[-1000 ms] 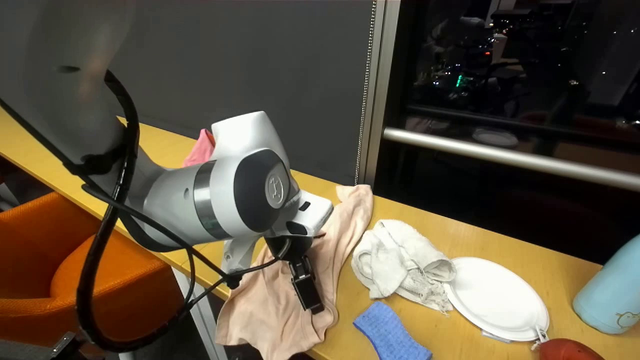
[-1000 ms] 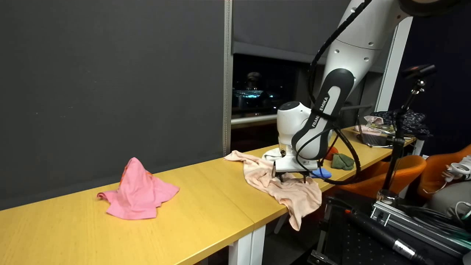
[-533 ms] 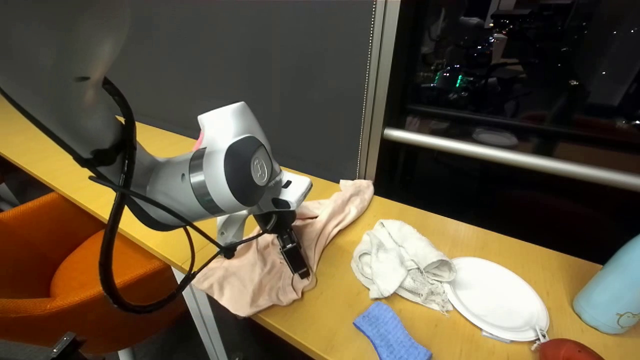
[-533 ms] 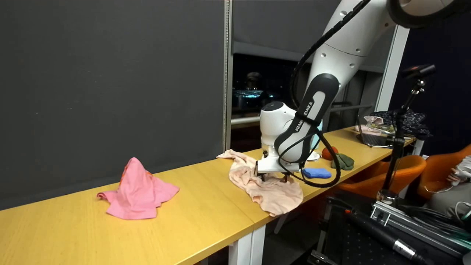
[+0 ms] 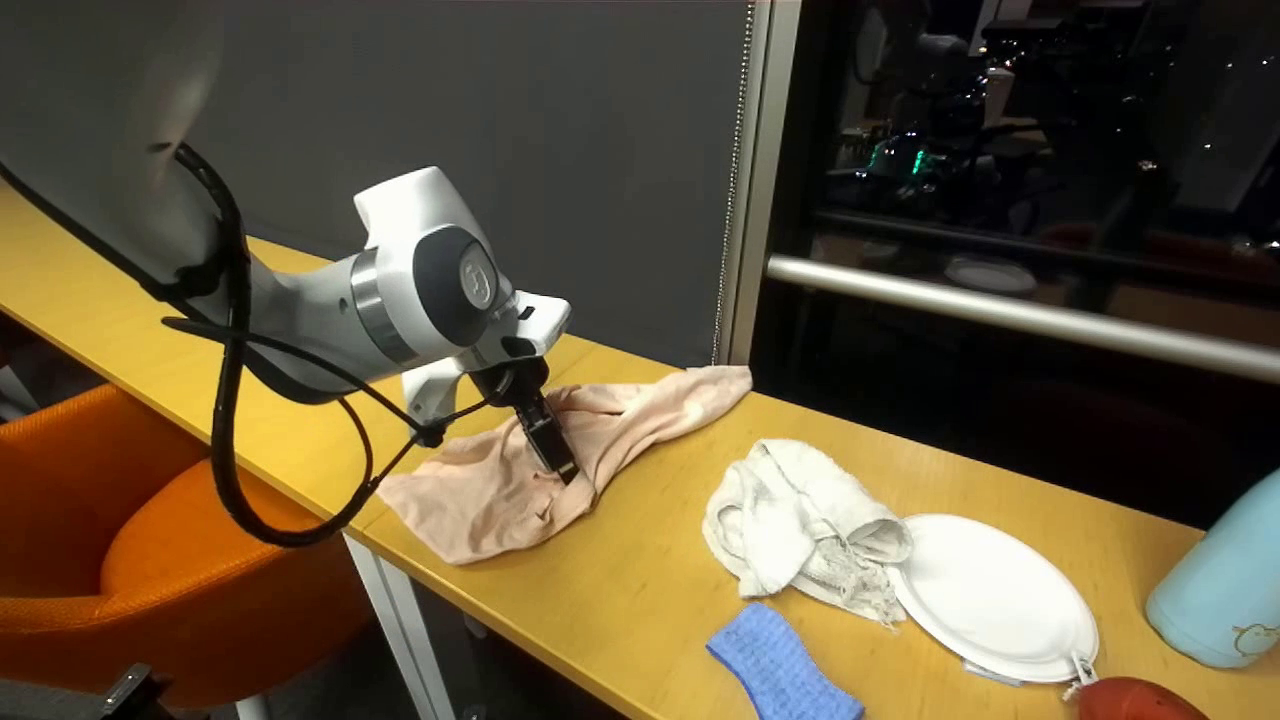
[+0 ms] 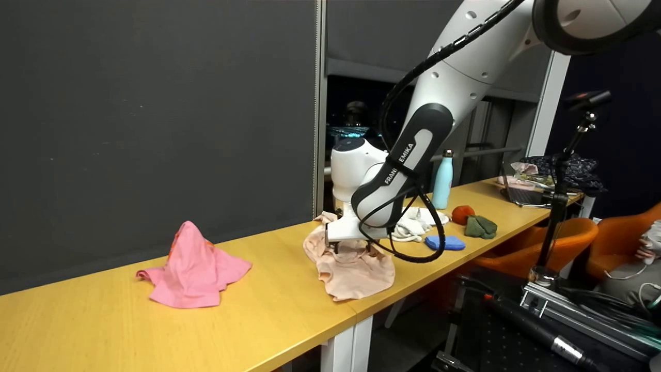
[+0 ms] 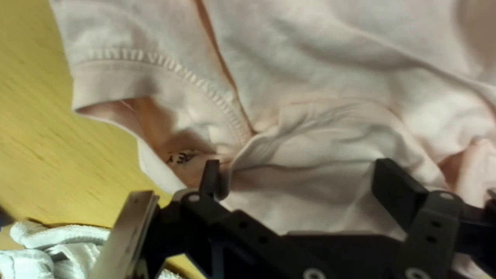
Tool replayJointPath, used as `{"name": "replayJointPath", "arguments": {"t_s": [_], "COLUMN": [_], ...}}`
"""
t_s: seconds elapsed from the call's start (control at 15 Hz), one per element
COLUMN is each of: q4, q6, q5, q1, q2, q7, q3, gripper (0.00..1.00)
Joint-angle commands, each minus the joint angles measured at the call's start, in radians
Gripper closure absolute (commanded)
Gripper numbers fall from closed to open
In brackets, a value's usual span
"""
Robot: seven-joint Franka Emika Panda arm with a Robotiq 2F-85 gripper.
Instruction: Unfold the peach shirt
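I have the gripper point(image 7: 300, 174) spread wide, its two fingers point(image 7: 211, 176) well apart over the peach shirt point(image 5: 490, 495), with loose cloth lying between them and no fold clamped that I can see. The shirt lies crumpled on the table point(image 5: 640, 590): in both exterior views its broad part reaches towards the near edge, while a narrow roll trails away to the back. I read the wide stance as deliberate: fingers set like two pegs can push and spread cloth, or wait astride a layer before pinching it; which is meant, I can't settle from here. In the wrist view one fingertip sits at a fold beside a stitched band point(image 7: 120, 83) that gapes, dark lettering point(image 7: 182, 157) showing inside. I take that for the collar, a sensible place to work, since a sewn edge should give the pads more to catch than flat fabric. Whether the fingertip goes under the fold or only touches it, I can't tell. The white towel point(image 5: 805, 530) and blue cloth point(image 5: 785, 670) lie apart on one side, the pink cloth point(image 6: 196, 274) well apart on the other, so I judge there is room to draw the shirt out. The roll is probably much of the work left; tugging it hard could drag the whole shirt along rather than open it.
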Motion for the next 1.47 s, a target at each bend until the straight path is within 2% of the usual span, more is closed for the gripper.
{"name": "replayJointPath", "arguments": {"t_s": [0.0,0.2,0.4,0.6,1.0,1.27,1.4], "q4": [0.095,0.103,0.062,0.068,0.063,-0.025,-0.067], "q6": [-0.048,-0.045,-0.024,-0.025,-0.026,-0.031,-0.026], "q5": [0.025,0.035,0.027,0.02,-0.009,-0.037,-0.055], "q1": [-0.017,-0.024,0.002,0.021,0.099,0.102,0.079], "q2": [0.031,0.032,0.008,0.013,0.013,-0.062,-0.084], "q7": [-0.025,-0.038,-0.029,-0.023,0.006,-0.013,-0.03], "q3": [0.052,0.094,0.097,0.099,0.076,0.033,0.007], "gripper": [0.0,0.0,0.0,0.0,0.0,0.0,0.0]}}
